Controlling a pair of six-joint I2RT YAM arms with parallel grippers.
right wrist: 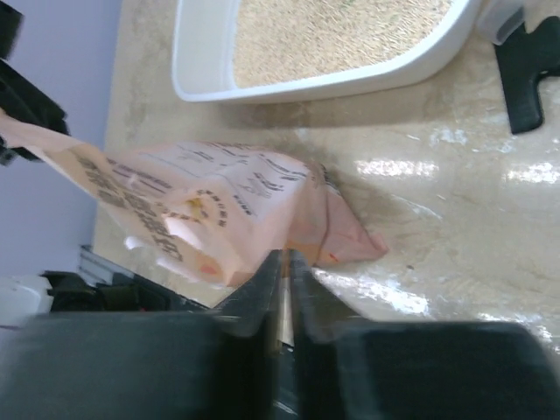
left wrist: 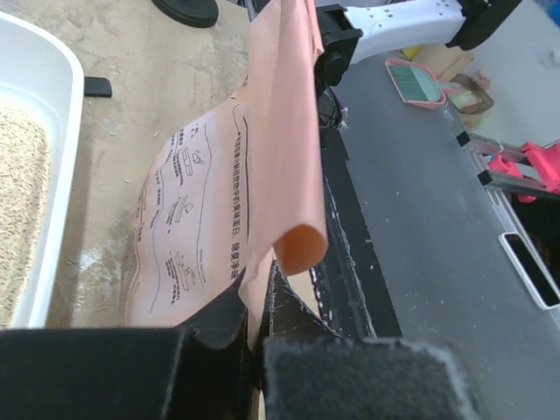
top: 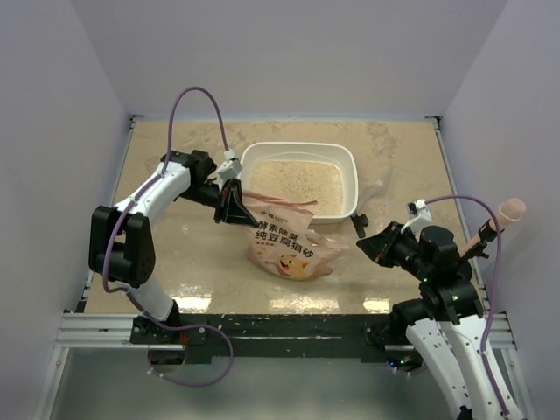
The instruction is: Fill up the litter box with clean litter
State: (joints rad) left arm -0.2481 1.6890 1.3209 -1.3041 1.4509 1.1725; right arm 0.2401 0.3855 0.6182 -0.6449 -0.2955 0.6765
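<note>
The white litter box [top: 297, 147] stands at the back middle of the table with pale beige litter [top: 302, 179] covering its floor. It also shows in the left wrist view [left wrist: 66, 131] and in the right wrist view [right wrist: 306, 86], with the litter [right wrist: 332, 31] in it. An orange-pink printed bag [top: 289, 245] lies slumped on the table in front of the box. My left gripper [top: 234, 203] is shut on the bag's upper edge [left wrist: 280, 157] and holds it raised. My right gripper [top: 369, 245] is shut and empty, its tips [right wrist: 286, 262] just short of the bag's right corner [right wrist: 350, 236].
A small black object [top: 359, 223] lies by the box's front right corner, and it shows in the right wrist view [right wrist: 525, 70]. A pink dustpan [left wrist: 420, 83] lies off the table in front. Walls close in the left, back and right sides.
</note>
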